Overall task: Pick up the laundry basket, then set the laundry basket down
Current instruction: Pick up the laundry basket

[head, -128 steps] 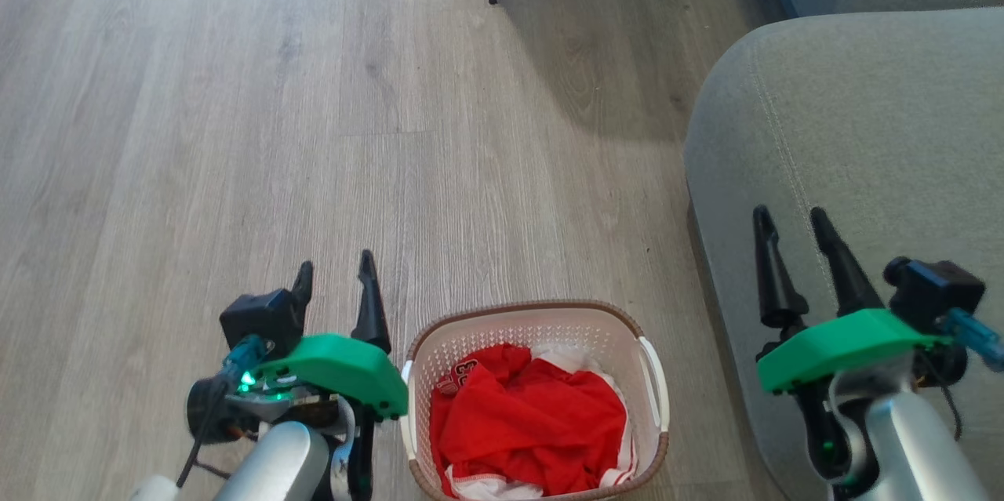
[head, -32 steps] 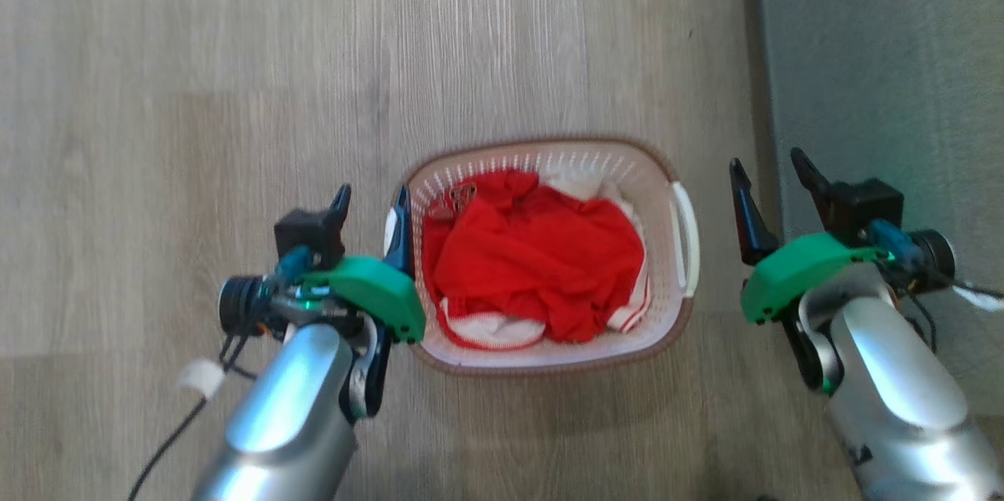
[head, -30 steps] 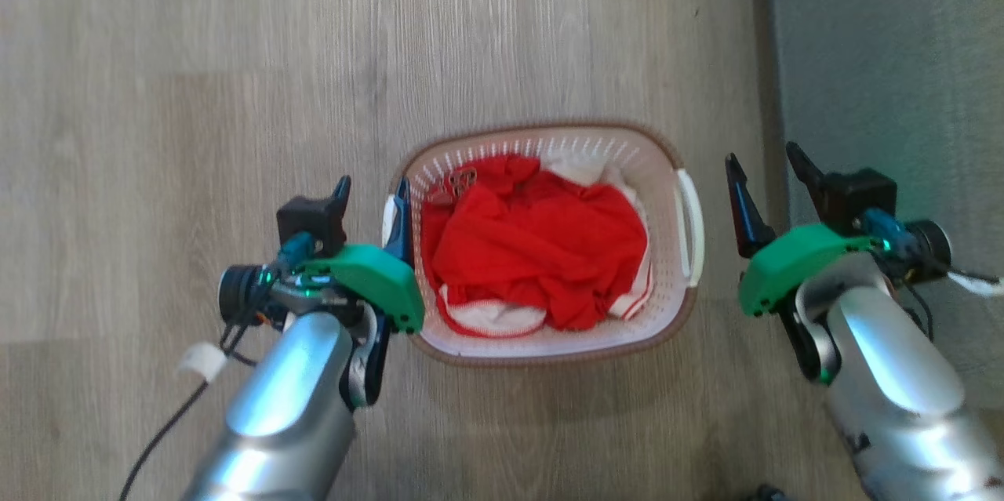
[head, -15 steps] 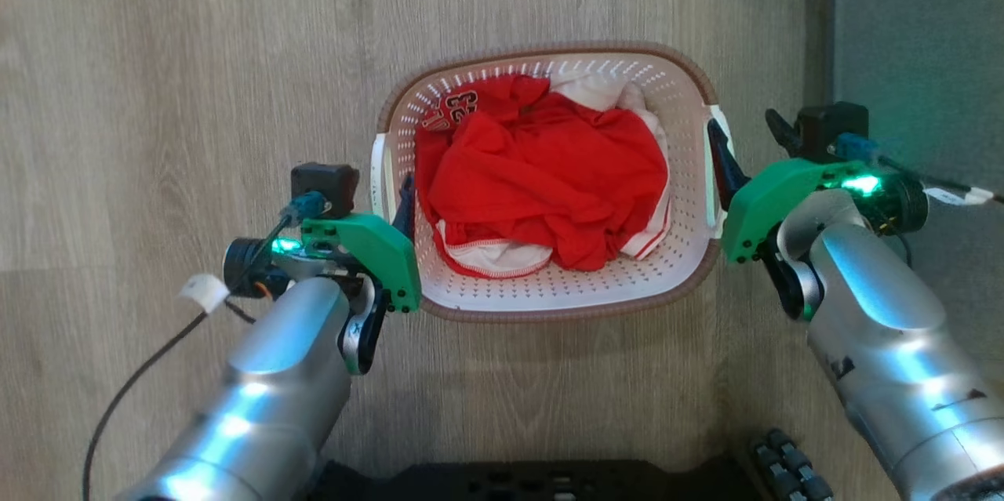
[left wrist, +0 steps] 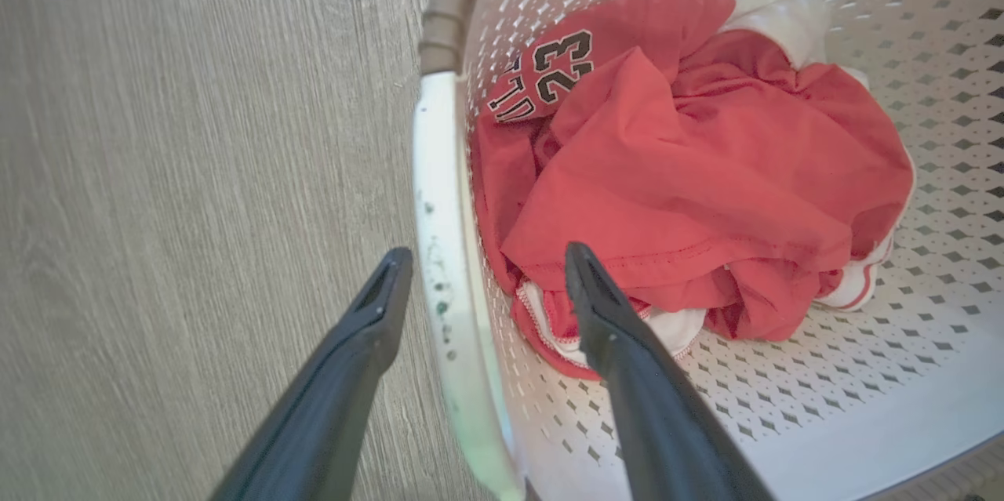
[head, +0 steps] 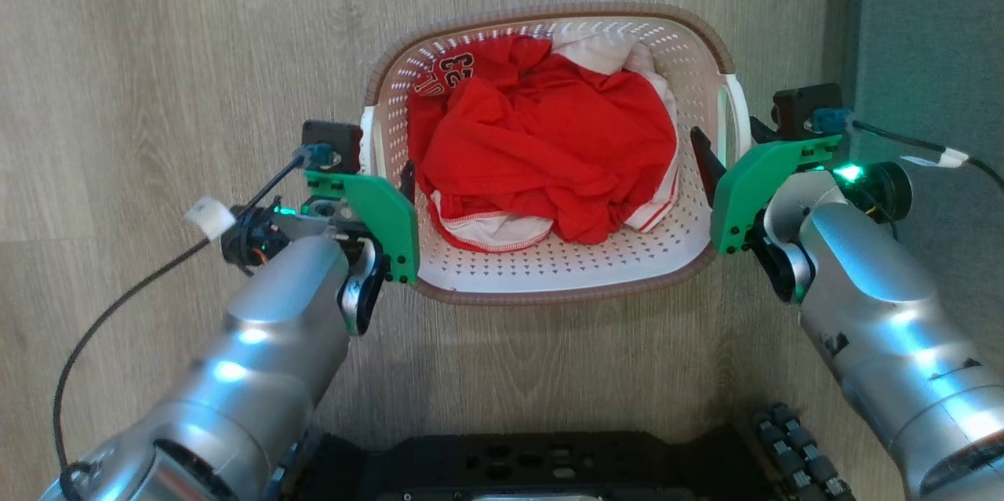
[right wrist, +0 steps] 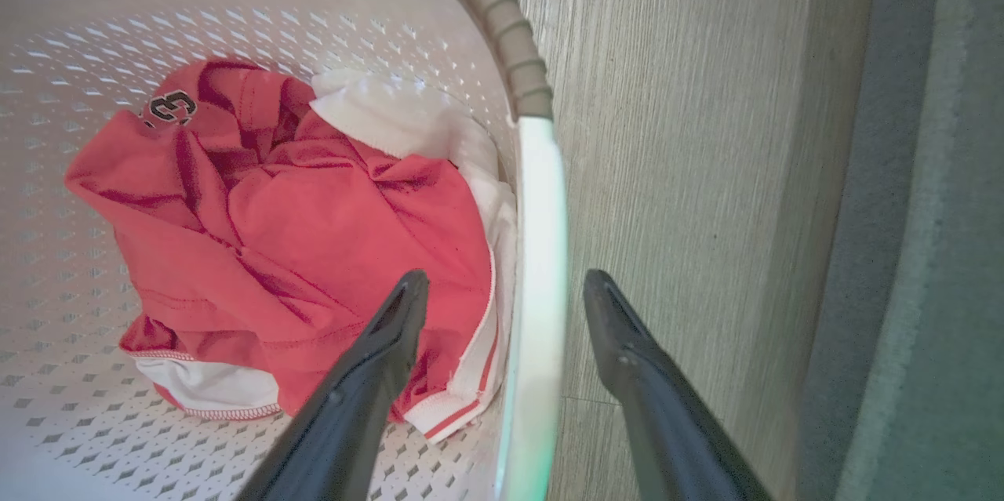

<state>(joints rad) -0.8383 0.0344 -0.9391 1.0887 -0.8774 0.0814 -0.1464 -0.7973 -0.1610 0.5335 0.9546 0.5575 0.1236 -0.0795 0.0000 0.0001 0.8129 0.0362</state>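
A: How does the left gripper (left wrist: 486, 252) stand?
B: Spread wide and gripping nothing. One finger is inside the laundry basket (head: 565, 270) and the other outside, with the basket's white left handle (left wrist: 439, 195) between them.
A: Do they touch the handle?
B: Hard to say from the wrist view; they look just clear of it.
A: And the right gripper (right wrist: 506, 277)?
B: The same, mirrored. Its jaws are apart and empty, astride the basket's right handle (right wrist: 541, 234).
A: What's in the basket?
B: A crumpled red jersey (head: 549, 148) numbered 23, and a white garment (head: 600, 54) showing toward the basket's far side.
A: Where's the basket itself?
B: On the wood floor (head: 157, 54) between the two arms. A grey upholstered piece (head: 925, 15) is to its right, and the robot's black base (head: 510, 470) is on its near side
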